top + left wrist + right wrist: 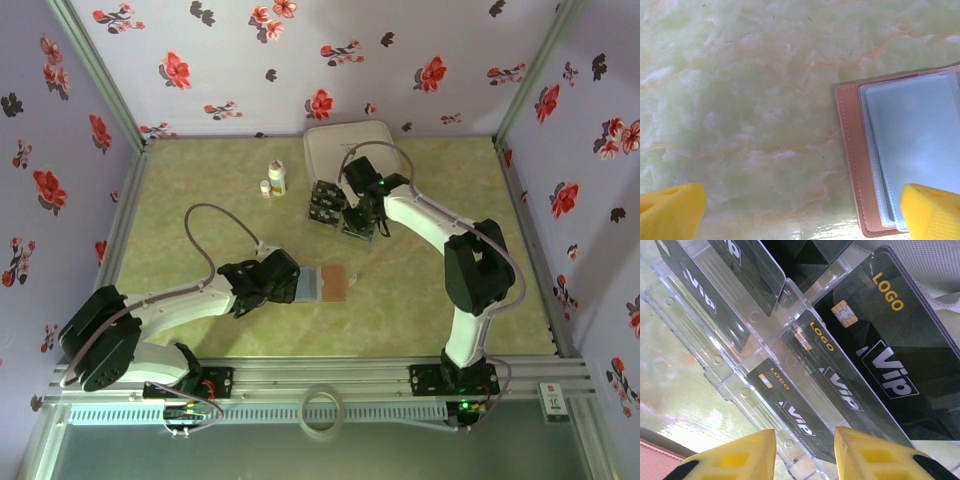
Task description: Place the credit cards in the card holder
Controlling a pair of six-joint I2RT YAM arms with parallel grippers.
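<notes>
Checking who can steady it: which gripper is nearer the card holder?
Left. The left gripper sits at the card holder's left edge, one finger over its corner; the right gripper is farther back, over the credit cards.

A white bottle (277, 177) stands just left of a white case (330, 143).

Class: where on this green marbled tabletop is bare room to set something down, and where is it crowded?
Bare: between the left wall and the small white bottles; between the white right arm and the right wall. Crowded: far centre, around bottles, clear card rack and white tray.
</notes>
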